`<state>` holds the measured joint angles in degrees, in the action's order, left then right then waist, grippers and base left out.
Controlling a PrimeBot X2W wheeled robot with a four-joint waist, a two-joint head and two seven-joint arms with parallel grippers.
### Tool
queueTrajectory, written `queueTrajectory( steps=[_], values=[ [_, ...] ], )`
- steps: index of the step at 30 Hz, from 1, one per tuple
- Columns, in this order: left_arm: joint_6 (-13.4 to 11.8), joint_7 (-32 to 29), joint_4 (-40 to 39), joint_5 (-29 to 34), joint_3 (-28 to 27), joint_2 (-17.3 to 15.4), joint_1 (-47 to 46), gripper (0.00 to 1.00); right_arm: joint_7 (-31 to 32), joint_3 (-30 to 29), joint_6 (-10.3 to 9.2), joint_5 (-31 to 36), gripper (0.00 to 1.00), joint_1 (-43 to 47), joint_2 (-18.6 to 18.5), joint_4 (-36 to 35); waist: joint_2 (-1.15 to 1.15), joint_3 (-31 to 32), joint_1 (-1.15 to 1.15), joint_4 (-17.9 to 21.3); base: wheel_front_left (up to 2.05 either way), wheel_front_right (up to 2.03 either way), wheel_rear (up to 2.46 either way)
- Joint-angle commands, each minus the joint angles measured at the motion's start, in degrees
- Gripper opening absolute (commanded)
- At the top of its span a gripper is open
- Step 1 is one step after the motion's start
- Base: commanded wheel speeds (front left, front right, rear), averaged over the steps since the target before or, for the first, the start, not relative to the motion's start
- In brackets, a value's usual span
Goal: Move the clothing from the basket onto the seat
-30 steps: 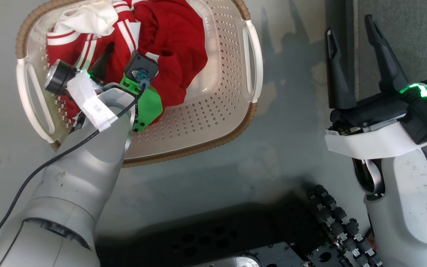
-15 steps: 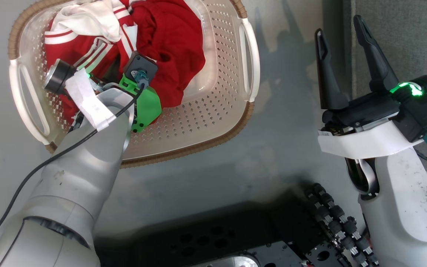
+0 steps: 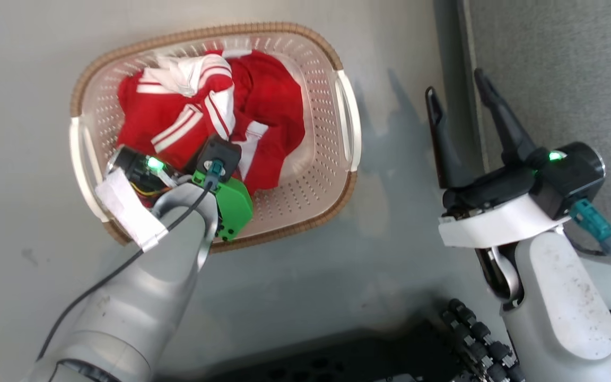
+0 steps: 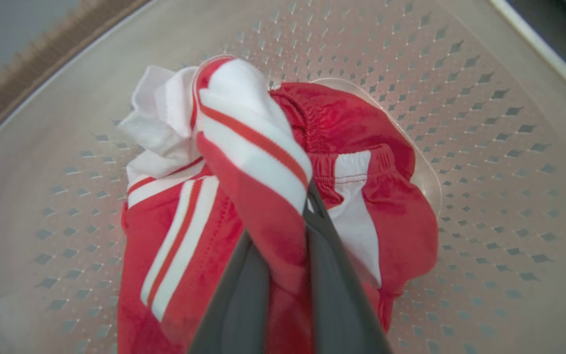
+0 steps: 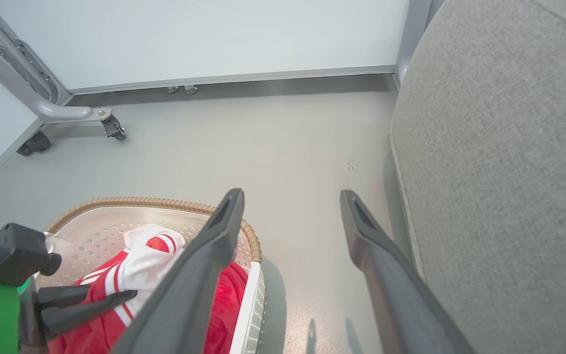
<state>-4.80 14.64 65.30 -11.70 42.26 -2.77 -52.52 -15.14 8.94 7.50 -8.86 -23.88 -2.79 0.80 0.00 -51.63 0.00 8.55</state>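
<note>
Two end effectors show. Your left end effector (image 4: pixel 283 221) pinches a fold of the red clothing (image 3: pixel 178 122), lying in the basket (image 3: pixel 305 196) on the floor (image 3: pixel 390 265). Your right end effector (image 3: pixel 455 81) hangs spread beside the grey seat (image 3: pixel 560 79).

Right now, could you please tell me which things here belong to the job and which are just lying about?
Job in hand:
clothing, pinched by the left gripper
basket, with the clothing in it
seat
right gripper, open

Just lying about:
wheeled grey frame
white wall
</note>
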Motion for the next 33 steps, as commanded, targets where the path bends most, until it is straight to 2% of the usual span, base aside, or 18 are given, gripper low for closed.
queueTrajectory(
  steps=[1,17,28,33],
  values=[
    [-0.2,0.4,-1.3,-1.3,-0.3,-0.2,2.1,0.0,0.0,0.4,-0.02,0.4,1.0,1.8,-0.2,0.7,0.0,8.1,0.0,-1.4,0.0,0.0,0.0],
    [-2.0,0.6,-23.7,-5.0,-7.0,-1.7,20.9,0.0,0.0,5.5,-0.02,1.5,1.0,13.4,-0.2,7.8,0.0,33.2,0.0,-1.4,0.0,0.0,0.0],
    [-2.0,0.6,-38.4,-6.6,-12.0,-2.5,30.9,0.0,0.0,7.3,-0.02,1.4,1.0,21.2,-0.2,9.5,0.0,46.3,0.0,0.6,0.0,0.0,0.0],
    [-2.1,0.6,-44.0,-6.7,-12.9,-2.7,33.8,0.0,0.0,8.9,-0.02,1.1,1.0,23.8,-0.2,9.9,0.0,50.1,0.0,1.5,0.0,0.0,0.0]
  ],
)
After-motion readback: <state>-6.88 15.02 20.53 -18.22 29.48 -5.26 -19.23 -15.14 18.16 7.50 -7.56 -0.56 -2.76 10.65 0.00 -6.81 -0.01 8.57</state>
